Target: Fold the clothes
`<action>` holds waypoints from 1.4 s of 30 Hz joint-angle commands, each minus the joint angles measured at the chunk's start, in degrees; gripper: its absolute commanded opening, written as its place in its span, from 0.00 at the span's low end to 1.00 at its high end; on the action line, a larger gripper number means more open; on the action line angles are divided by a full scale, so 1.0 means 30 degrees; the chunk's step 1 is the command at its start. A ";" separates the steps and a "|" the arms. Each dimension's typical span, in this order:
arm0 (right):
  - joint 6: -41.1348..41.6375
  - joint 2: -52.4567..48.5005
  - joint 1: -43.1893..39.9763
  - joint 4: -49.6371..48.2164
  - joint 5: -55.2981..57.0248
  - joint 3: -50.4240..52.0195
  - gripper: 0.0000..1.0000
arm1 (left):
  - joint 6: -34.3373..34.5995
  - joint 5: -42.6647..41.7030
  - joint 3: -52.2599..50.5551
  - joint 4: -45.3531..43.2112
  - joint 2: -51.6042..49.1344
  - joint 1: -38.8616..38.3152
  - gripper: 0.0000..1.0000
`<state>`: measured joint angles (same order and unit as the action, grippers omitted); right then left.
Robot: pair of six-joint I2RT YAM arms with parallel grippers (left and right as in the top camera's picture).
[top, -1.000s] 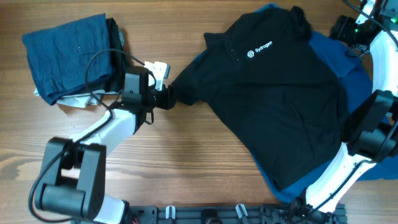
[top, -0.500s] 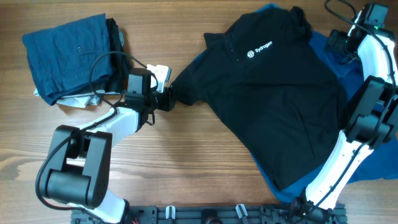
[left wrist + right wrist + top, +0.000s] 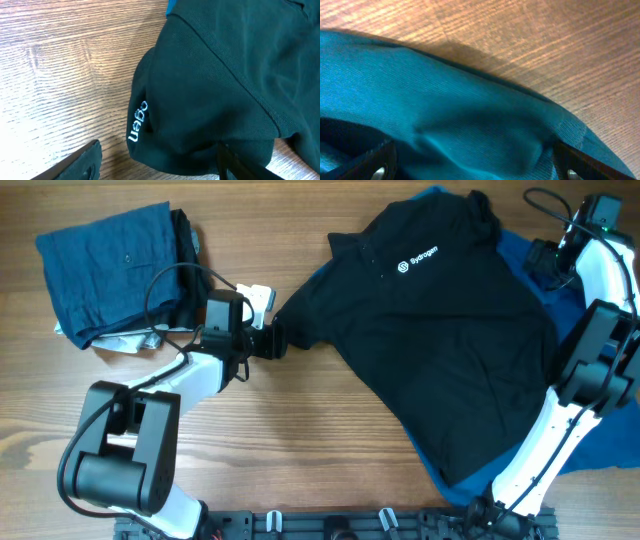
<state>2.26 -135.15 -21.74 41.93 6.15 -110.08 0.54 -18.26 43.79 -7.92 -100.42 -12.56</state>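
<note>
Wood table (image 3: 300,440) carries everything. Biggest item: black polo (image 3: 450,330), spread flat across the centre-right, collar toward the far edge, hem toward the near-right corner, front side up. Under it a blue garment (image 3: 562,308) pokes out along the R side & at the near hem. Far L, well apart from both, sits a folded dark-blue stack (image 3: 105,265).

L gripper (image 3: 272,340) is at the tip of the polo's L sleeve (image 3: 200,100). Wrist cam shows the fingers (image 3: 82,160) spread wide w/ the bunched cuff between them; the near finger has a gap to the cloth, so nothing is clamped.

R gripper (image 3: 543,255) is over the blue garment's far-R edge, beside the polo's shoulder. Its cam shows the fingers (image 3: 375,167) wide apart w/ puckered blue cloth between them; can't tell if the pads touch it.

Smallest: white chest logo (image 3: 418,259), and white lettering (image 3: 138,122) on the cuff.
</note>
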 commanded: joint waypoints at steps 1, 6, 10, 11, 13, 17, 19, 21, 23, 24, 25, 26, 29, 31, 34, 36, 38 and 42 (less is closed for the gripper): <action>0.0299 -0.0532 -0.0721 0.0102 0.0058 -0.0015 1.00 | -0.0051 -0.0095 0.0240 -0.0175 -0.0211 -0.0299 0.58; 0.0291 -0.0561 -0.0889 0.0095 -0.0750 -0.0015 1.00 | -0.0124 0.1297 0.0240 -0.0517 -0.0211 -0.0299 0.62; 0.0299 -0.0758 -0.0889 0.0124 -0.1013 -0.0015 1.00 | -0.0109 0.1668 0.0233 -0.0590 -0.0219 -0.0306 0.59; 0.0277 -0.0816 -0.0889 0.0182 -0.1005 -0.0015 1.00 | -0.0117 0.1625 0.0233 -0.0612 -0.0219 -0.0299 0.59; 0.0284 -0.1071 -0.0889 0.0197 -0.1013 -0.0015 1.00 | -0.0117 0.1625 0.0233 -0.0648 -0.0321 -0.0299 0.59; 0.0284 -0.1625 -0.0889 0.0233 -0.1005 -0.0015 1.00 | -0.0109 0.1596 0.0233 -0.1071 -0.0845 -0.0299 0.59; 0.0299 -0.1690 -0.0889 0.0255 -0.1005 -0.0015 0.99 | -0.0095 0.1326 0.0233 -0.1545 -0.1297 -0.0299 0.54; 0.0291 -0.1690 -0.0889 0.0255 -0.1005 -0.0015 0.94 | -0.0087 0.1005 0.0233 -0.1574 -0.1450 -0.0299 0.40; 0.0277 -0.1690 -0.0889 0.0306 -0.1005 -0.0015 0.72 | -0.0044 0.0612 0.0233 -0.1566 -0.1457 -0.0299 0.30; 0.0284 -0.1690 -0.0889 0.0379 -0.1005 -0.0015 0.50 | -0.0036 0.0481 0.0233 -0.1574 -0.1457 -0.0299 0.27; 0.0255 -0.1690 -0.0889 0.0408 -0.0991 -0.0015 0.33 | -0.0036 0.0459 0.0233 -0.1574 -0.1457 -0.0299 0.25; 0.0248 -0.1690 -0.0903 0.0379 -0.0903 -0.0015 0.15 | -0.0036 0.0459 0.0233 -0.1574 -0.1457 -0.0299 0.23; 0.0240 -0.1690 -0.0911 -0.0109 0.0211 -0.0015 0.04 | -0.0036 0.0466 0.0233 -0.1464 -0.1421 -0.0277 0.20; 0.0219 -0.1705 -0.0925 -0.0765 0.1173 -0.0015 0.04 | -0.0044 0.0525 0.0233 -0.1275 -0.1304 -0.0262 0.16; -0.0474 -0.1705 -0.1151 -0.1894 0.1348 -0.0015 0.04 | -0.0051 0.1479 0.0233 -0.0583 -0.1027 -0.0262 0.16; -0.1188 -0.1705 -0.1603 -0.2900 0.1384 -0.0015 0.04 | -0.0044 0.3184 0.0233 0.0080 -0.0991 -0.0262 0.15; -0.1814 -0.1705 -0.2011 -0.3570 0.1392 -0.0015 0.04 | -0.0036 0.4838 0.0233 0.0481 -0.0991 -0.0262 0.15; -0.2259 -0.1712 -0.3759 -0.5625 0.1056 -0.0015 0.04 | -0.0029 0.6135 0.0233 0.1035 -0.0991 -0.0240 0.17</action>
<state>-3.09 -138.91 -29.45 27.18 6.81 -110.00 0.47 -5.19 44.64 -6.76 -103.20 -13.45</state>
